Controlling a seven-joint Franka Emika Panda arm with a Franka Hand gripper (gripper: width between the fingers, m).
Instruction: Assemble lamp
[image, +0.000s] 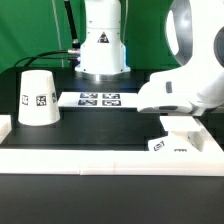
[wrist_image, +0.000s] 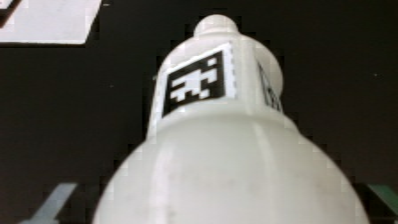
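Note:
My gripper (wrist_image: 217, 208) is shut on the white bulb (wrist_image: 214, 150). It holds the round part, with the narrow neck and its black-and-white tag pointing away over the black table. One finger (wrist_image: 50, 205) shows on each side of the bulb. In the exterior view the arm's white wrist (image: 180, 90) hides the gripper and most of the bulb. The flat square lamp base (image: 180, 146) lies just below it at the front right. The tapered shade (image: 38, 98) stands upright at the exterior view's left.
The marker board (image: 98, 99) lies at the back middle, in front of the robot's base (image: 104, 45). A white rim (image: 100, 160) runs along the table's front. A flat white corner (wrist_image: 45, 22) shows beyond the bulb in the wrist view.

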